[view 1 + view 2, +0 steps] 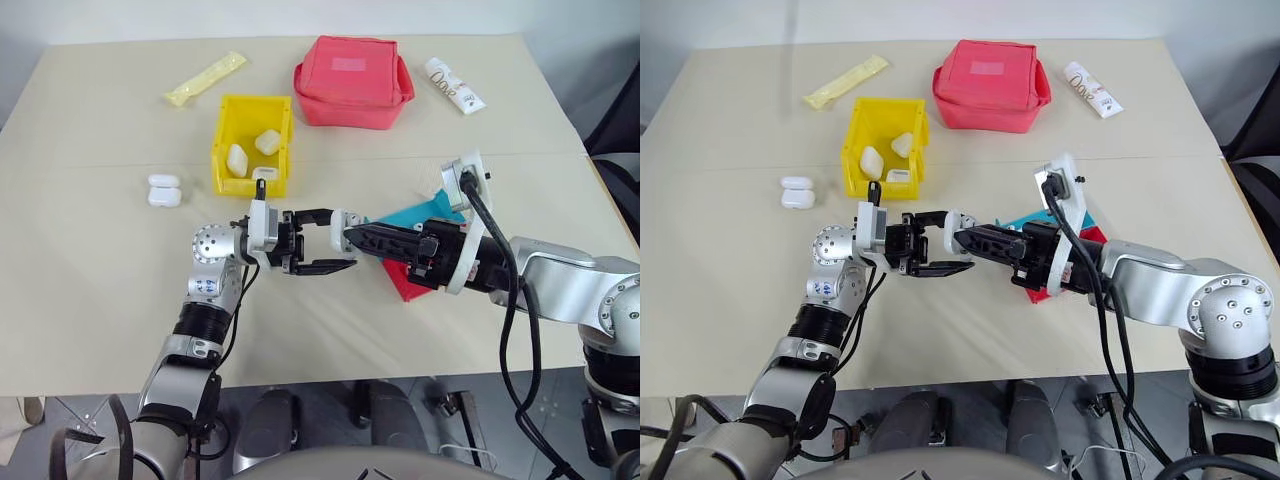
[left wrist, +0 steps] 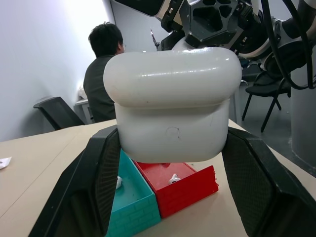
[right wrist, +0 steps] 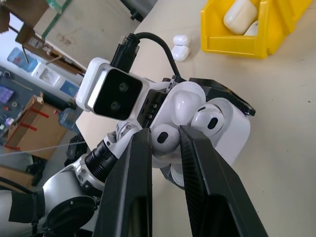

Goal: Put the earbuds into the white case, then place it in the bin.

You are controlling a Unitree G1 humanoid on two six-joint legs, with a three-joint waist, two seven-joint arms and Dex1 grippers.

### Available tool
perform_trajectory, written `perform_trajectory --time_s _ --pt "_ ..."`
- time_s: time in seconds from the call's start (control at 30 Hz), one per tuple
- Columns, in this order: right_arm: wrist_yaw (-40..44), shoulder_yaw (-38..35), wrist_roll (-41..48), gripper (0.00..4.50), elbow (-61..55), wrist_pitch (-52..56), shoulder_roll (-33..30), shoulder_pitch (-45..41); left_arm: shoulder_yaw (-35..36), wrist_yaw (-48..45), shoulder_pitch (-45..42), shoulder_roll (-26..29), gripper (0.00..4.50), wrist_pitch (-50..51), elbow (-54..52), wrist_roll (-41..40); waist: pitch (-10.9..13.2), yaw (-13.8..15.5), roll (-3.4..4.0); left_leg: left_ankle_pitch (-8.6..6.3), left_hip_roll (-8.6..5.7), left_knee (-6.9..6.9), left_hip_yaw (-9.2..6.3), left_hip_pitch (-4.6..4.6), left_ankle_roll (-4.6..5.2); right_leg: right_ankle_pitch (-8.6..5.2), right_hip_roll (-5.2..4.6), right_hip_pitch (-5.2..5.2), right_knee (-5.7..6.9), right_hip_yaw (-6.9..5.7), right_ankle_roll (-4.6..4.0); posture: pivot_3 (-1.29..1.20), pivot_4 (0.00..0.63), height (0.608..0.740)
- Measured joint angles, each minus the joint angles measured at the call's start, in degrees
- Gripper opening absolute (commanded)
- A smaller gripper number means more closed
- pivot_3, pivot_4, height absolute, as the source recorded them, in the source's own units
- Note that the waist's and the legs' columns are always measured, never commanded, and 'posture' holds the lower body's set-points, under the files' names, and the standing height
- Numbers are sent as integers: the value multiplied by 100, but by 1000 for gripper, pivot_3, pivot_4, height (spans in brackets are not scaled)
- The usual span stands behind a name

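My left gripper (image 1: 340, 241) is shut on the white case (image 2: 173, 111), held above the table's middle with its lid hinged open. My right gripper (image 1: 354, 238) meets it from the right, shut on one of the earbuds (image 3: 165, 138) right at the case's mouth. A second earbud (image 3: 208, 122) sits in the case beside it. The yellow bin (image 1: 253, 145) stands behind the left gripper and holds several white cases. More earbuds (image 2: 173, 177) lie in the red tray.
One more white case lies left of the bin. A teal tray (image 1: 425, 212) and a red tray (image 1: 405, 282) sit under my right arm. At the back are a red pouch (image 1: 352, 82), a yellow packet (image 1: 205, 80) and a tube (image 1: 455, 85).
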Motion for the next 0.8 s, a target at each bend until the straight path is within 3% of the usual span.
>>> perform_trajectory --time_s 0.8 --pt "460 266 -727 450 -151 -410 152 438 -1 208 152 -64 2739 230 -117 33 0 8 0 -1 4 0 -1 -19 5 20 5 1 -38 -17 2 0 150 740"
